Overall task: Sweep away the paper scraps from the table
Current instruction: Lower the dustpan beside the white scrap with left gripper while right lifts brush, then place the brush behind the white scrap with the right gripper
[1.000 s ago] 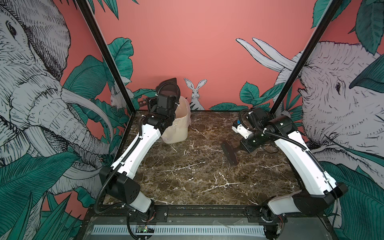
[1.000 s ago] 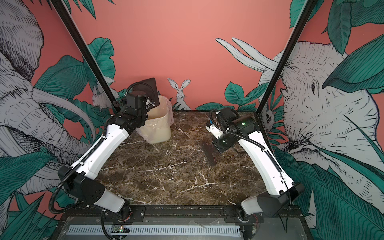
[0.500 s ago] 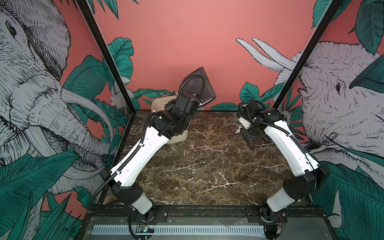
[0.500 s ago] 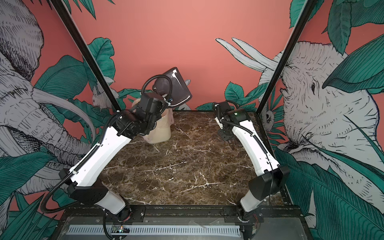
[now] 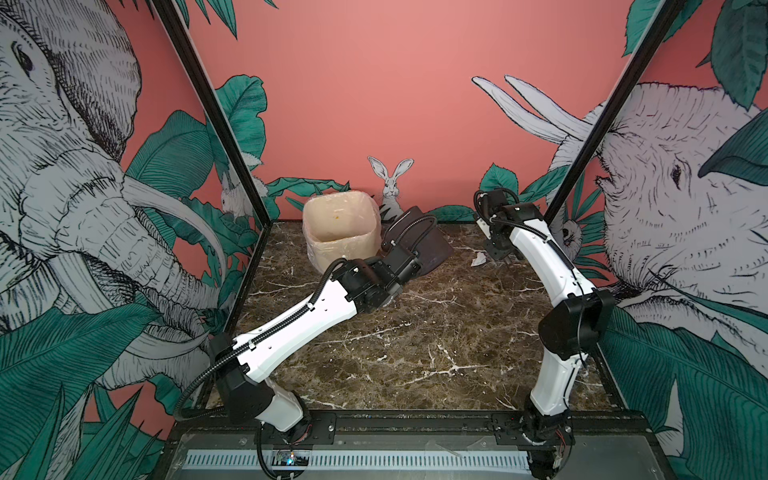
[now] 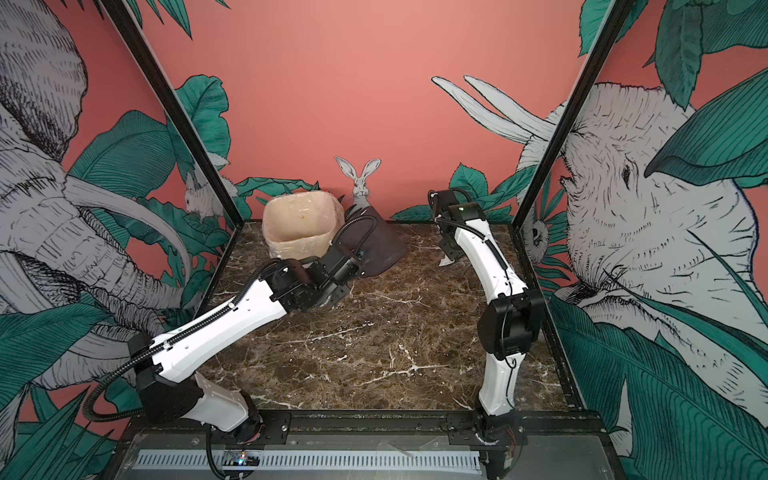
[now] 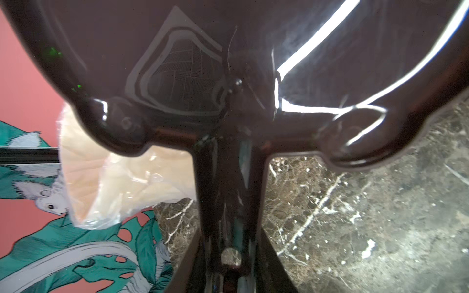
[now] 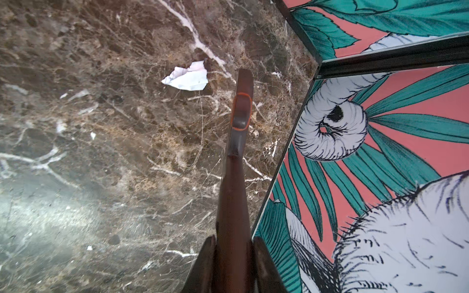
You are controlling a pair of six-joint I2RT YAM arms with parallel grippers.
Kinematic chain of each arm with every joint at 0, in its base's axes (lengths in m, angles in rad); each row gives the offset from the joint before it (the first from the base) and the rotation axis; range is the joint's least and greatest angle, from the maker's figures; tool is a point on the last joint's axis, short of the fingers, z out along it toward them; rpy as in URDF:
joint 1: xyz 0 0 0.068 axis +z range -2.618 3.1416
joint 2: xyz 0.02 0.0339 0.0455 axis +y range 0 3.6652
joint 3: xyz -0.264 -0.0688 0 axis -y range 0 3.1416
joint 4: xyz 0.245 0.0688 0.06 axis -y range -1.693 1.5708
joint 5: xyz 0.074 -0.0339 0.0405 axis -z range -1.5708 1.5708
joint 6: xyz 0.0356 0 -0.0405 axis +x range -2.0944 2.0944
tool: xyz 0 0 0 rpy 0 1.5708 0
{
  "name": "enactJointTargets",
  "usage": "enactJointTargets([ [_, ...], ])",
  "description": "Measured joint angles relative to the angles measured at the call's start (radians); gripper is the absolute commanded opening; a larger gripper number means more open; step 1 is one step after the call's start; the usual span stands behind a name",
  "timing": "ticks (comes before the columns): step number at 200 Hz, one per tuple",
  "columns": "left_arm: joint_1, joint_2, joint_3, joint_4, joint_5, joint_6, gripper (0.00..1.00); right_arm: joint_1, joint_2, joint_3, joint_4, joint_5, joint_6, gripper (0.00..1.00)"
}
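Observation:
One white paper scrap (image 5: pixel 478 260) (image 6: pixel 445 261) (image 8: pixel 187 77) lies on the dark marble table (image 5: pixel 415 332) near the back right corner. Beside it, my right gripper (image 5: pixel 498 253) (image 6: pixel 451 249) (image 8: pixel 233 251) is shut on a dark brush handle (image 8: pixel 239 121) with an orange ring; the handle's far end sits just beside the scrap. My left gripper (image 5: pixel 409 259) (image 6: pixel 353 262) (image 7: pixel 229 253) is shut on the handle of a dark brown dustpan (image 5: pixel 428 245) (image 6: pixel 382 249) (image 7: pixel 228 63), held tilted and low just right of the bin.
A beige bin (image 5: pixel 340 232) (image 6: pixel 299 232) (image 7: pixel 114 177) lined with clear plastic stands at the back left of the table. Black frame posts and printed walls close in the back and sides. The right arm works close to the right wall.
The left arm swung the dustpan from over the bin up, to the right and down beside it. The right arm moved the brush from mid-table to the back right corner.

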Motion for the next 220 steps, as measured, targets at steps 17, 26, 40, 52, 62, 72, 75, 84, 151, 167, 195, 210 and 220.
enactJointTargets([
  [17, -0.016, -0.005, -0.058, 0.005, 0.032, -0.041, 0.0, -0.007, 0.047, 0.037, 0.009, 0.001, -0.016, 0.0],
  [26, -0.025, -0.005, -0.085, 0.008, 0.048, -0.061, 0.0, -0.008, 0.071, 0.053, 0.011, 0.002, -0.025, 0.0],
  [40, -0.04, -0.005, -0.121, 0.012, 0.07, -0.086, 0.0, -0.011, 0.103, 0.072, 0.012, 0.001, -0.034, 0.0],
  [52, -0.053, -0.003, -0.141, 0.014, 0.088, -0.105, 0.0, -0.012, 0.123, 0.079, 0.015, 0.0, -0.043, 0.0],
  [62, -0.064, -0.002, -0.155, 0.018, 0.1, -0.12, 0.0, -0.012, 0.133, 0.079, 0.015, -0.005, -0.052, 0.0],
  [72, -0.075, -0.001, -0.169, 0.024, 0.109, -0.134, 0.0, -0.011, 0.135, 0.079, 0.015, -0.01, -0.059, 0.0],
  [75, -0.077, 0.0, -0.173, 0.025, 0.111, -0.138, 0.0, -0.011, 0.135, 0.079, 0.015, -0.011, -0.06, 0.0],
  [84, -0.085, 0.002, -0.185, 0.025, 0.117, -0.152, 0.0, -0.008, 0.134, 0.079, 0.017, -0.012, -0.067, 0.0],
  [151, -0.124, 0.004, -0.318, 0.024, 0.156, -0.254, 0.0, 0.063, 0.134, 0.074, 0.014, -0.047, -0.111, 0.0],
  [167, -0.129, 0.004, -0.338, 0.024, 0.163, -0.273, 0.0, 0.088, 0.134, 0.074, 0.009, -0.053, -0.118, 0.0],
  [195, -0.137, 0.0, -0.367, 0.024, 0.169, -0.299, 0.0, 0.142, 0.13, 0.055, -0.005, -0.056, -0.126, 0.0],
  [210, -0.14, -0.004, -0.386, 0.024, 0.175, -0.311, 0.0, 0.178, 0.118, 0.028, -0.011, -0.053, -0.129, 0.0],
  [220, -0.141, -0.006, -0.4, 0.024, 0.178, -0.317, 0.0, 0.205, 0.103, 0.008, -0.014, -0.053, -0.129, 0.0],
])
